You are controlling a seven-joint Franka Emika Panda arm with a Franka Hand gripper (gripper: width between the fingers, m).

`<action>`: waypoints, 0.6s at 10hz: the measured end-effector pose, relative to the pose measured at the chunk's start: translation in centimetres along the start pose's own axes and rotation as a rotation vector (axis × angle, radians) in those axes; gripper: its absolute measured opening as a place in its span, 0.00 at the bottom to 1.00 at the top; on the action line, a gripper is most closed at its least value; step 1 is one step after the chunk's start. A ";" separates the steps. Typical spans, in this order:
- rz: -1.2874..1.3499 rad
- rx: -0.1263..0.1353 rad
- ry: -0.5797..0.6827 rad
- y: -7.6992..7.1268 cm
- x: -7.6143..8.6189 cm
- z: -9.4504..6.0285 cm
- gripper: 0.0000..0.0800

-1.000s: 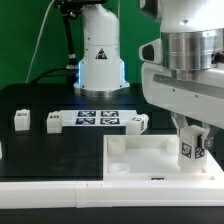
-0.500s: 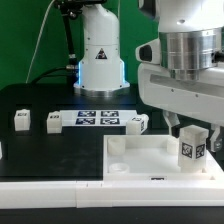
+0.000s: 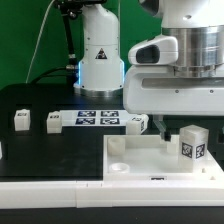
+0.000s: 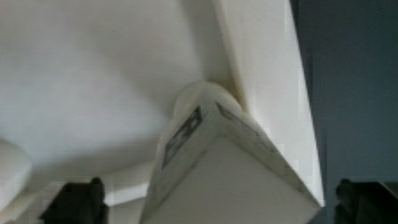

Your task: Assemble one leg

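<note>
A leg (image 3: 192,145), a white post with a marker tag on its face, stands upright in the corner of the large white tray-like part (image 3: 140,160) on the exterior view's right. My gripper (image 3: 183,124) hangs just above it, open, with one dark finger (image 3: 164,129) showing beside and above the leg. In the wrist view the leg (image 4: 222,150) is seen from above against the white part. My gripper (image 4: 222,205) has its dark fingertips (image 4: 80,200) wide apart on either side, not touching the leg.
Three more small white legs stand on the black table: two at the exterior view's left (image 3: 21,119) (image 3: 52,122) and one (image 3: 139,123) by the marker board (image 3: 98,119). The arm's base (image 3: 100,55) stands behind.
My gripper has let go of the leg. The leg stays standing in the tray-like part's corner.
</note>
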State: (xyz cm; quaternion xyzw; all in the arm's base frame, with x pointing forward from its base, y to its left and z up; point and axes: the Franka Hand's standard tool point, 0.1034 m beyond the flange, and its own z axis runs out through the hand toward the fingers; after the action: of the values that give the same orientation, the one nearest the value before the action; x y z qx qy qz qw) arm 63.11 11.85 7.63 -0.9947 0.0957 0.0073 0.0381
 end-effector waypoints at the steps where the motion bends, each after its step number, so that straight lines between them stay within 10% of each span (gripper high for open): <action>1: -0.117 0.000 0.000 0.1 0.0 0.0 0.81; 6: -0.513 -0.009 0.000 0.1 0.0 0.0 0.81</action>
State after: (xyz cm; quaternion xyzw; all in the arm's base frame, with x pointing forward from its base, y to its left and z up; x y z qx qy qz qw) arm 63.11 11.75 7.62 -0.9865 -0.1600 -0.0021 0.0344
